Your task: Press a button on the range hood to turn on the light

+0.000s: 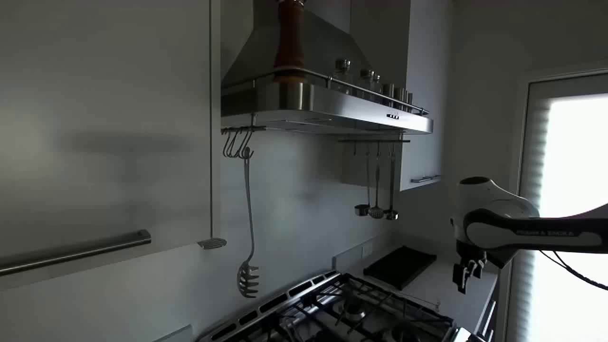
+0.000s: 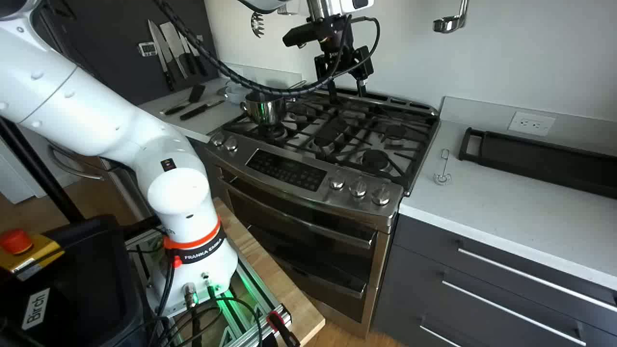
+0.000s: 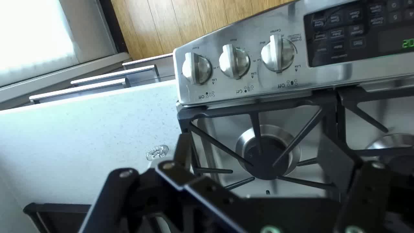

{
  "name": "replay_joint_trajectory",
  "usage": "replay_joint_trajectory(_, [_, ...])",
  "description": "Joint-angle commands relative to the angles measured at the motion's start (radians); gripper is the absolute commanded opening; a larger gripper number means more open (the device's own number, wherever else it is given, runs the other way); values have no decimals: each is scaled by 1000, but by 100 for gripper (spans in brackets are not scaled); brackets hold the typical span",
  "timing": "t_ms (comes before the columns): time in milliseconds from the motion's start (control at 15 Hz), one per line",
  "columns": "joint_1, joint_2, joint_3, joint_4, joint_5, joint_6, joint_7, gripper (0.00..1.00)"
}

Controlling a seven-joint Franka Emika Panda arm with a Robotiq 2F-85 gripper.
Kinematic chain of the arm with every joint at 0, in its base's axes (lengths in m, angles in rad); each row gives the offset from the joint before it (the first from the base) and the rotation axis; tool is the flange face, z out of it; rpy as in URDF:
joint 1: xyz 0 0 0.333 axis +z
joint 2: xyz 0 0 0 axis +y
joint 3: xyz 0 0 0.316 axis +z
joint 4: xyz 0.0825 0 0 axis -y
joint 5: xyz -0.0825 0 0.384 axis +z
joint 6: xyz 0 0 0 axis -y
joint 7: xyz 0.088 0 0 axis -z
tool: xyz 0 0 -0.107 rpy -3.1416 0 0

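A: Gripper (image 2: 347,94)?
B: Fingers spread wide; in the wrist view a burner (image 3: 270,152) shows between them.
A: Buttons (image 1: 393,117)?
B: Short row on the range hood's (image 1: 342,105) front edge, in an exterior view. Gripper hangs lower, well apart.

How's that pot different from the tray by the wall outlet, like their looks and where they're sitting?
The pot is shiny silver metal; the tray is black. The pot is round and deep, while the tray is long, straight-sided and shallow. The pot sits on the stove, whereas the tray lies flat on the counter. Both are apart from the gripper.
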Motion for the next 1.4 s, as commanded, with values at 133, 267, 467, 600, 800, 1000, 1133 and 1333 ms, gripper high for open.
replay_joint_trajectory(133, [18,1,-14,2,-9,-4,8,100])
replay_joint_trajectory(267, [18,1,-14,2,-9,-4,8,100])
replay_joint_trajectory(467, [18,1,-14,2,-9,-4,8,100])
replay_joint_trajectory(600, [18,1,-14,2,-9,-4,8,100])
replay_joint_trajectory(800, [21,-13,-5,19,-13,-26,5,100])
replay_joint_trajectory(1000, [43,-32,38,77,-40,-47,1,100])
replay_joint_trajectory(1133, [63,-29,67,126,-65,-43,-9,100])
replay_joint_trajectory(1333, [90,-4,117,219,-111,-54,-19,100])
